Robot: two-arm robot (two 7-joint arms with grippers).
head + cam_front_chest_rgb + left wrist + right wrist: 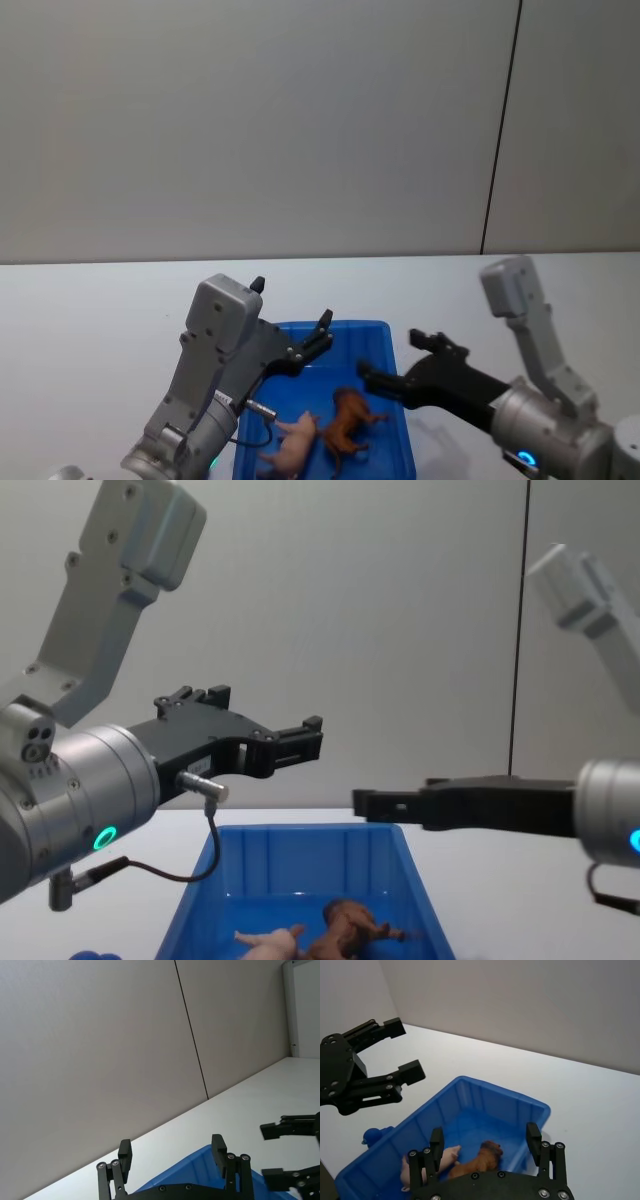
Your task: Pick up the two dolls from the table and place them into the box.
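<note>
Dolls: brown maned lion point(347, 420) and pale pink pig point(293, 445), both lying inside the box point(360, 325) at its near end, side by side with the pig on the left; I cannot tell whether they touch.
Materials and shapes: both figurines are smooth moulded plastic. The box is a glossy bright blue bin, rectangular, with sloped walls and a rolled rim. It stands on the flat matte white table point(100, 300).
Lion's direction: its long axis runs obliquely along the box, with the darker maned head towards the far end. The legs stick out towards the right wall, so it seems to lie on its side.
Pig's direction: body slanted much like the lion's; which end is the head is hard to make out.
Box axis: its length runs away from the robot.
Hidden or cut off: the head view's lower edge crops the box's near end, and the left arm covers part of its left wall.
Left gripper point(171, 1146): raised above the box's far left part, fingers spread apart, holding nothing.
Right gripper point(485, 1133): above the right wall, fingers apart, empty.
Other: a small round blue object point(372, 1136) sits on the table just outside the box's left wall.
</note>
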